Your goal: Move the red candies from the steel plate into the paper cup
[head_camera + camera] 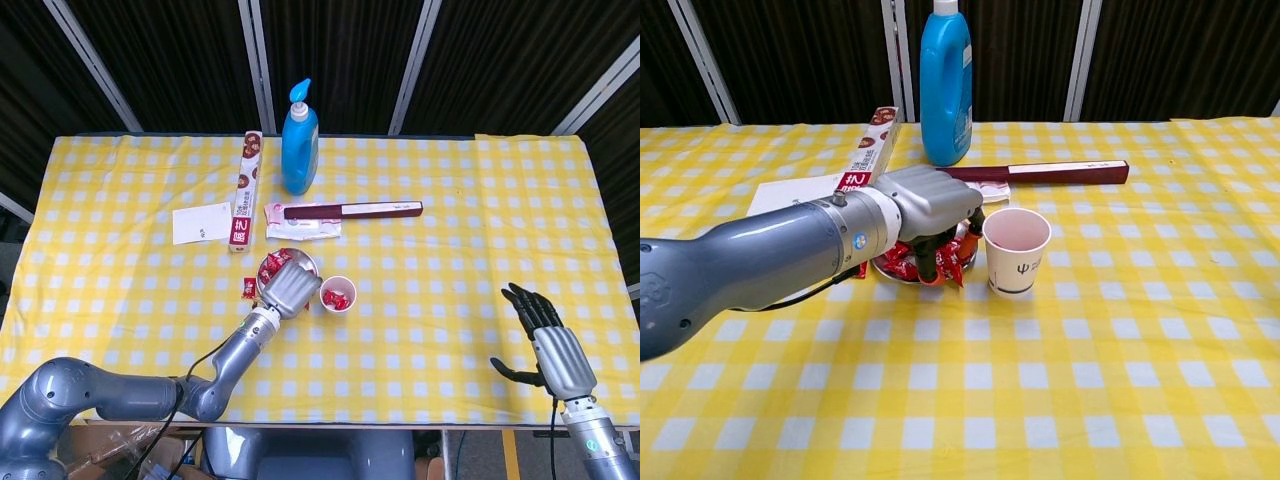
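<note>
The steel plate (305, 262) sits on the yellow checked counter (450, 270), and everything here is placed relative to it. The left hand (289, 288) hangs over the plate's near edge, palm down, covering most of it in the head view. In the chest view the same hand (930, 205) has its fingers (928, 262) curled down into the pile of red candies (950, 262) on the plate (885, 268). Whether the fingers actually grasp a candy cannot be told, because the hand hides the contact. A few candies (272, 264) show at the plate's far side in the head view.

Just to the right of the plate stands the paper cup (338, 295), upright, with red candies already inside. From the chest view the cup (1016, 252) stands close beside the fingertips of the left hand but apart from them. One stray candy (247, 286) lies on the counter just left of the plate.

Behind the plate lie a white packet (300, 224) and a long dark red box (352, 210) resting partly on it. Farther behind stands a blue bottle (299, 145) with a pump top. Behind and to the left of the plate lie a narrow carton (245, 192) and a white card (201, 222).

Well to the right of the plate, near the counter's front edge, the right hand (550, 345) is released, its fingers spread apart and holding nothing.
</note>
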`<state>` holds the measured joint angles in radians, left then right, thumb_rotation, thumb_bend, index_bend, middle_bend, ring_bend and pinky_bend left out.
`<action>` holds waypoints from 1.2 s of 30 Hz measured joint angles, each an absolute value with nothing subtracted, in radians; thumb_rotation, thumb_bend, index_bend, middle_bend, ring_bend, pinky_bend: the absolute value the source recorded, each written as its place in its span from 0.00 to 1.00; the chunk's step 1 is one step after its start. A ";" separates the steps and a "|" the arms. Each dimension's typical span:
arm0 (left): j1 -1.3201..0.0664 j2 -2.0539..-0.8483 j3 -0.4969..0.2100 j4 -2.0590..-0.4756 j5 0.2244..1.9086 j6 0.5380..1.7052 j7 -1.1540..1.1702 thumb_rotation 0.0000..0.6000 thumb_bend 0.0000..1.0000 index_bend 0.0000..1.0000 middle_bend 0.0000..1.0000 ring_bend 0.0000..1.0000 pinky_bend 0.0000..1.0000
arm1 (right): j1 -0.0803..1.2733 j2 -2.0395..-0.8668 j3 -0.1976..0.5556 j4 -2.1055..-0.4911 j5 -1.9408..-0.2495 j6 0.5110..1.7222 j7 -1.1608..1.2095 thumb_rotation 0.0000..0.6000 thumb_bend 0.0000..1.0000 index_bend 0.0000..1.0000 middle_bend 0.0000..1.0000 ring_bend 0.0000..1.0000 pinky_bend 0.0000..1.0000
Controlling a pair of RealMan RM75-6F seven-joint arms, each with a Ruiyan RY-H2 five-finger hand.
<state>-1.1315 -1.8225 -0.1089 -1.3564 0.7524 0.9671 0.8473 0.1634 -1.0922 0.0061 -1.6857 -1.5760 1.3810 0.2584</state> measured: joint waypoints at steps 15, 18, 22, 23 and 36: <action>-1.105 -1.848 -0.117 -1.335 0.778 0.982 0.832 1.00 0.42 0.63 0.84 0.90 0.97 | 0.160 -1.092 0.004 -1.687 -1.579 1.384 0.256 1.00 0.28 0.00 0.00 0.00 0.00; -1.098 -1.829 -0.120 -1.360 0.786 0.993 0.831 1.00 0.42 0.63 0.83 0.90 0.97 | 0.160 -1.092 0.003 -1.687 -1.581 1.385 0.256 1.00 0.28 0.00 0.00 0.00 0.00; -1.086 -1.789 -0.126 -1.416 0.799 1.014 0.830 1.00 0.42 0.61 0.83 0.90 0.97 | 0.160 -1.092 0.003 -1.687 -1.582 1.386 0.257 1.00 0.28 0.00 0.00 0.00 0.00; -1.082 -1.773 -0.129 -1.438 0.805 1.022 0.829 1.00 0.42 0.61 0.83 0.90 0.97 | 0.160 -1.091 0.003 -1.687 -1.582 1.386 0.258 1.00 0.28 0.00 0.00 0.00 0.00; -1.077 -1.697 -0.217 -1.542 0.904 1.072 0.753 1.00 0.41 0.57 0.83 0.90 0.97 | 0.160 -1.093 0.006 -1.692 -1.573 1.382 0.247 1.00 0.28 0.00 0.00 0.00 0.00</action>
